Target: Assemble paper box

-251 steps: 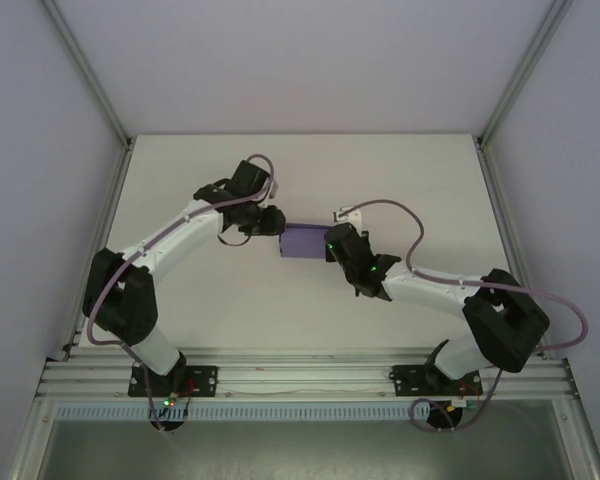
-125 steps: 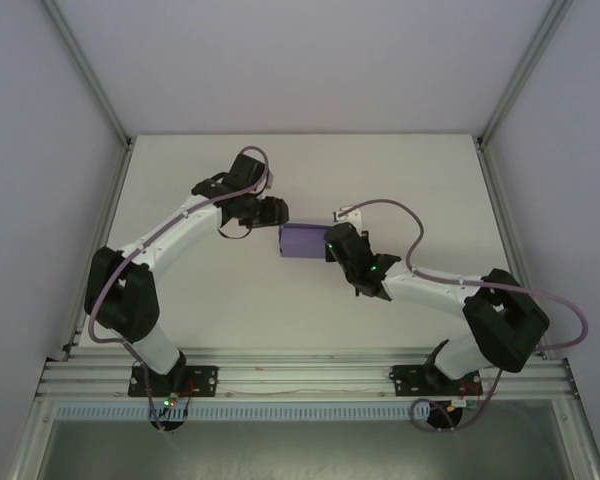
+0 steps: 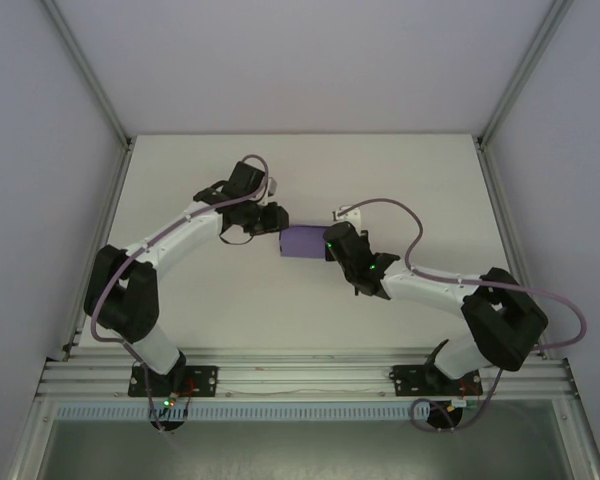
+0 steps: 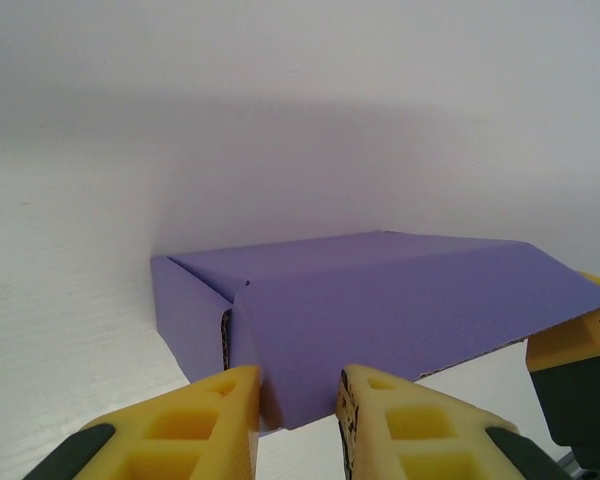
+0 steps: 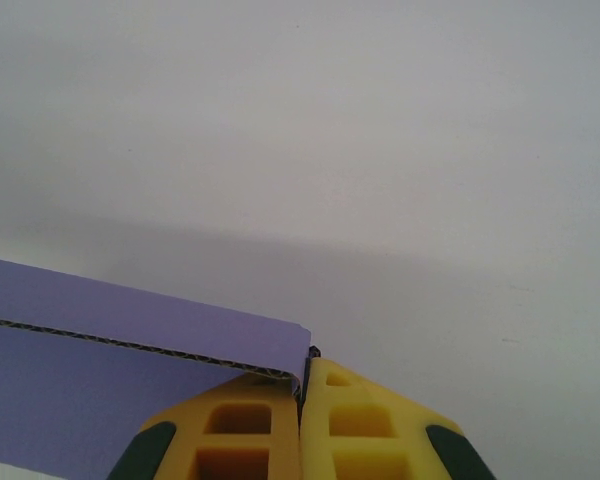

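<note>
Paper box: violet card, partly folded, lying at about the centre of the worktop, between the two claws.
Long axis: appears to run left edge to right edge, roughly parallel to the near edge, one end toward each claw.
Right claw: closed, pinching the edge of one card wall.
Left claw: fingers apart, at the lower edge of the box's sloping flap; contact cannot be told.
Risk, slip: the flap may escape the left claw's gap and spring open.
Risk, pivot: a push from the left could swing the box about the right pinch or crease the thin card.
</note>
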`<state>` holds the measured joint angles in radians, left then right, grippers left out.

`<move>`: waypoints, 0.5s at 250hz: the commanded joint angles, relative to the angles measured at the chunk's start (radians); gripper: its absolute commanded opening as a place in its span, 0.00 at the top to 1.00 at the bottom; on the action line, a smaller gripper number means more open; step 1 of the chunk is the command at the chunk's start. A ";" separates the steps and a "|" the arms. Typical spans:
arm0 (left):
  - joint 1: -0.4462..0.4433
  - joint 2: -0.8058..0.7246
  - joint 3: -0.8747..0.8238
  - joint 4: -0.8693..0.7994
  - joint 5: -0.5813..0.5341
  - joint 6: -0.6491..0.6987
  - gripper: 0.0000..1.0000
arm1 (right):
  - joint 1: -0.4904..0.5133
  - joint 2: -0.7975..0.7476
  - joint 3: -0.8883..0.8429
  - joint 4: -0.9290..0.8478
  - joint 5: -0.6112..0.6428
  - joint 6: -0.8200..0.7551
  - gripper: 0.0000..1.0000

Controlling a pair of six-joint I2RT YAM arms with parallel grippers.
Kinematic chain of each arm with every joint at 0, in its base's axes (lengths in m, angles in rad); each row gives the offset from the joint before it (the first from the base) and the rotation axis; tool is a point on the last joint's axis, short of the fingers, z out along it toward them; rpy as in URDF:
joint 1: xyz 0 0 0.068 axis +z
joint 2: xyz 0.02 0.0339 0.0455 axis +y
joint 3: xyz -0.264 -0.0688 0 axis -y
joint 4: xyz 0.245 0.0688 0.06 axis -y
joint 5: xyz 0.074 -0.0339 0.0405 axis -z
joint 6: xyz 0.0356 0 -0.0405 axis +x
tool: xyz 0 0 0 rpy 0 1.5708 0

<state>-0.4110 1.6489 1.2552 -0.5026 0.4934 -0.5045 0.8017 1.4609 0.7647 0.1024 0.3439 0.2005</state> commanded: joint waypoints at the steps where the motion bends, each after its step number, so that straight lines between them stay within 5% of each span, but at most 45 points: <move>1: -0.003 0.062 -0.063 -0.029 -0.007 -0.025 0.74 | 0.009 0.024 -0.063 -0.159 -0.071 -0.001 1.00; 43: -0.003 0.084 -0.082 -0.028 -0.013 -0.036 0.78 | 0.009 -0.017 -0.074 -0.127 -0.072 -0.009 0.96; 125: -0.004 0.104 -0.091 -0.017 -0.003 -0.034 0.82 | -0.018 -0.074 0.065 -0.137 -0.068 -0.049 0.66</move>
<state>-0.4107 1.6821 1.2198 -0.4332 0.5220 -0.5270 0.7994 1.3994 0.7506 0.0288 0.2939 0.1680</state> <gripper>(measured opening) 0.184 0.309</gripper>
